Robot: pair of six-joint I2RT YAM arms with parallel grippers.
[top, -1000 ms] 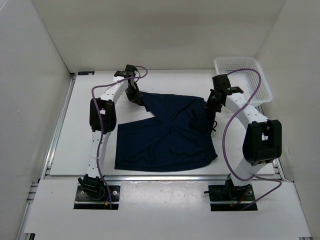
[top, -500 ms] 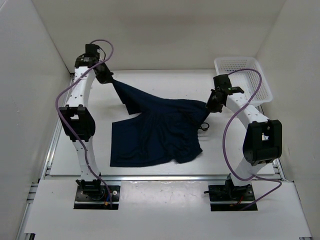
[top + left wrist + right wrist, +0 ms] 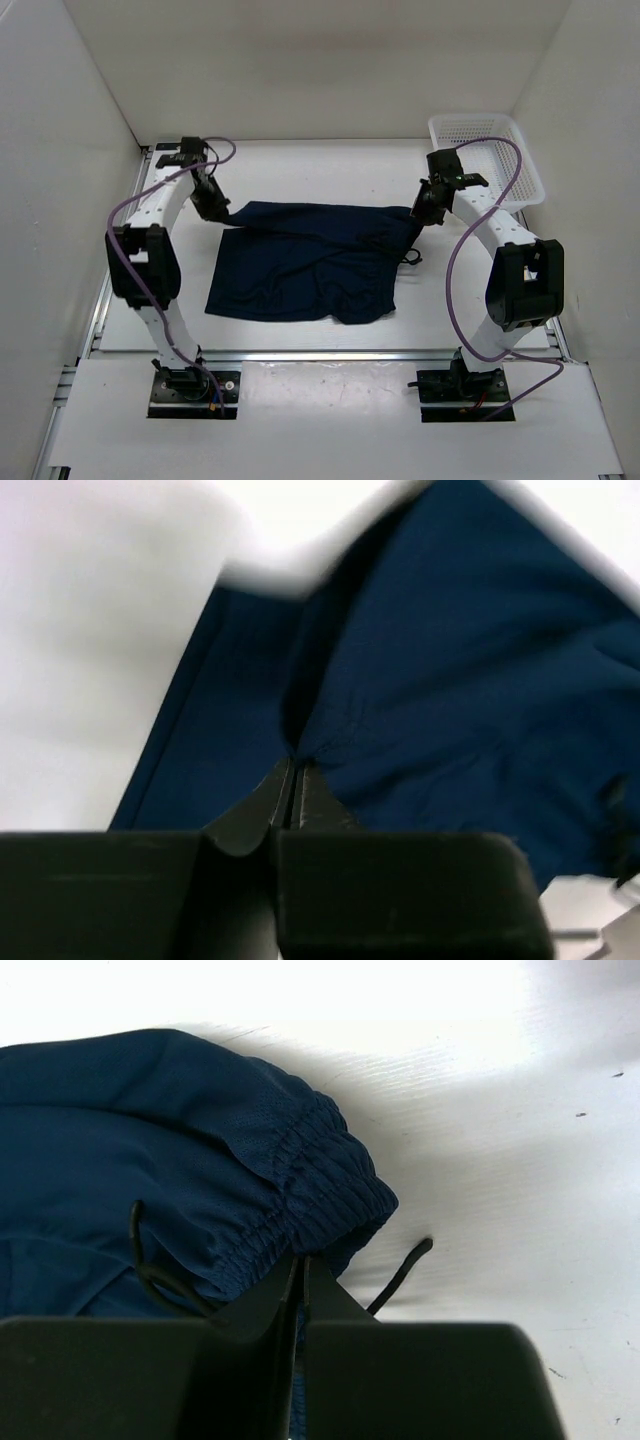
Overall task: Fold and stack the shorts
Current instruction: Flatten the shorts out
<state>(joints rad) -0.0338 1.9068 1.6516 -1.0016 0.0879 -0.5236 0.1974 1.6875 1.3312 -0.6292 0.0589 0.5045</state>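
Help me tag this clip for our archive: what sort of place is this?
Probably a lab robot test cell: plain white walls enclose a white table, the left arm and right arm are bolted at its near edge, and navy shorts and a white basket lie on it.

The right gripper point(image 3: 299, 1265) pinches the gathered waistband point(image 3: 322, 1175) of the shorts point(image 3: 120, 1140), drawstring point(image 3: 402, 1272) trailing onto the white table point(image 3: 500, 1110)
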